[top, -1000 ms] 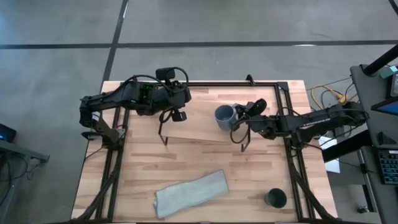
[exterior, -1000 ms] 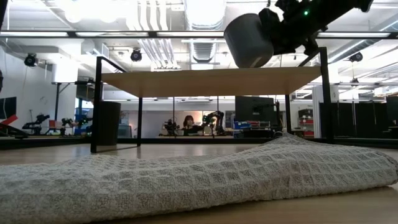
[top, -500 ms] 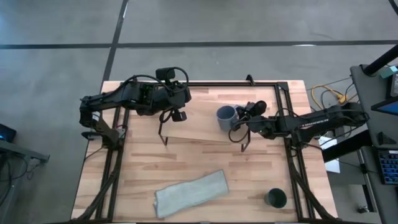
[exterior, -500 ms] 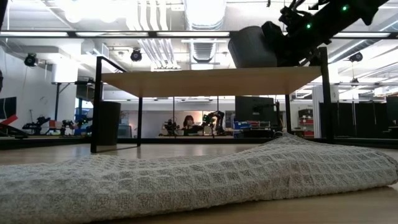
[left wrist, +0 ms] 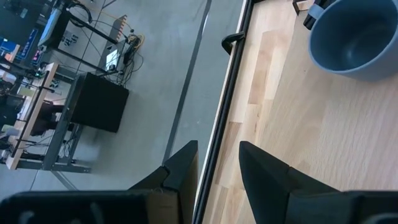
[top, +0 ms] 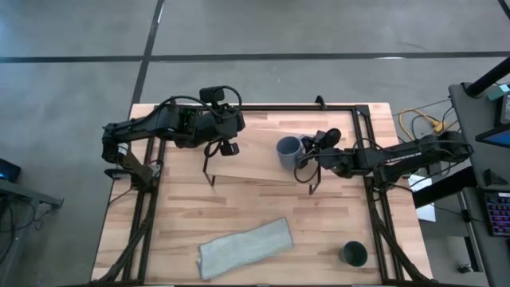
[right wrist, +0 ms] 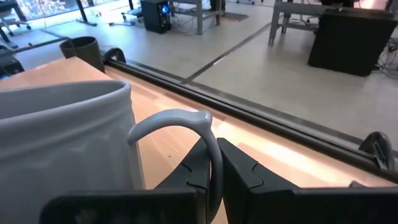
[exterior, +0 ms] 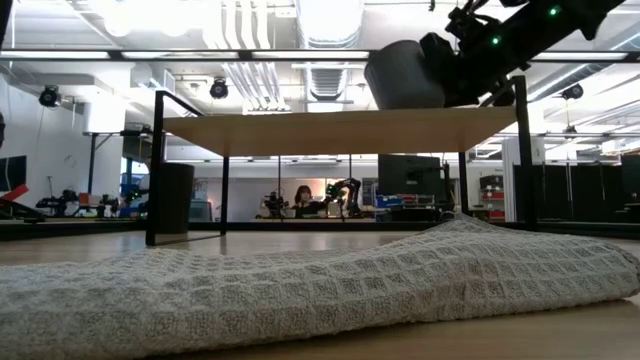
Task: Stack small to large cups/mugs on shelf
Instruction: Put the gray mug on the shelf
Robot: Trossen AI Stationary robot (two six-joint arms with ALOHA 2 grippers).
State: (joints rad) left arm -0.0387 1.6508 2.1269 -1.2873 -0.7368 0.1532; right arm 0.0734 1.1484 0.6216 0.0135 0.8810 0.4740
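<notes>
The right gripper (top: pixel 307 151) holds the grey-blue mug (top: pixel 288 150) by its handle side above the shelf (top: pixel 255 169). The left gripper (top: pixel 227 147) waits near the shelf's other end. 1 folded cloth (top: pixel 245 247) and 1 dark cup (top: pixel 352 254) lie nearer the table's (top: pixel 183 215) front edge.

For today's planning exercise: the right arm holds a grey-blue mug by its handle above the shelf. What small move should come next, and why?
Probably a short lowering. The right end effector is shut on the handle of the grey-blue mug, which in the low view sits just above the shelf near its right end, seemingly not resting yet. Easing it straight down until the base sits flat should come before opening. The left end effector waits, open, at the shelf's other end.
</notes>
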